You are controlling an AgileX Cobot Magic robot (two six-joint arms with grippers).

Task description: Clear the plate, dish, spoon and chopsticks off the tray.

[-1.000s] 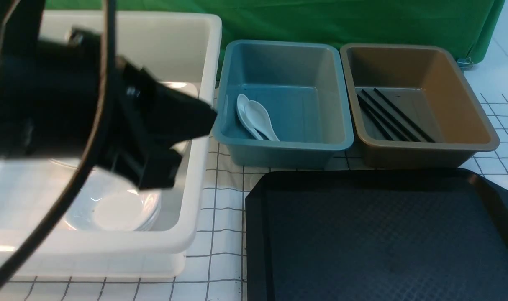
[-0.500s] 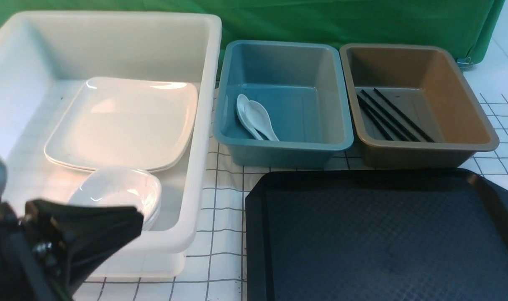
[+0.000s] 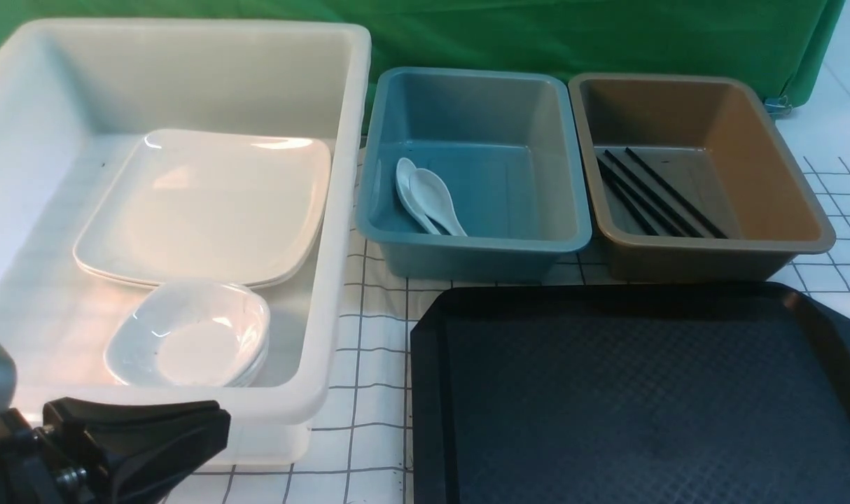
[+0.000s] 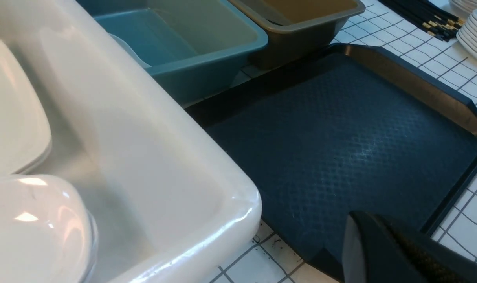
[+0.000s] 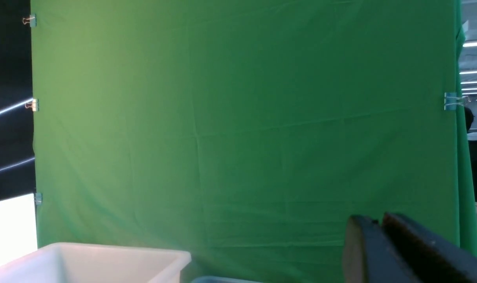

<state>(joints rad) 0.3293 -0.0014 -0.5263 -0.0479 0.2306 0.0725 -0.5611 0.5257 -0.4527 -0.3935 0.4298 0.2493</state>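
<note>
The black tray lies bare at the front right; it also shows in the left wrist view. The white square plate lies in the white tub, stacked on another. A small white dish sits stacked in front of it. Two white spoons lie in the blue tub. Black chopsticks lie in the brown tub. My left gripper is shut and empty, low in front of the white tub, also in its wrist view. My right gripper is shut and empty, facing the green backdrop.
The blue and brown tubs stand behind the tray, the white tub to its left, on a white gridded cloth. In the left wrist view, more black chopsticks and a stack of white dishes lie on the cloth beyond the tray's far side. A green backdrop hangs behind.
My left arm has pulled back from over the white tub to the front left corner, uncovering the plate and dishes. The dishes and tubs have not moved.
</note>
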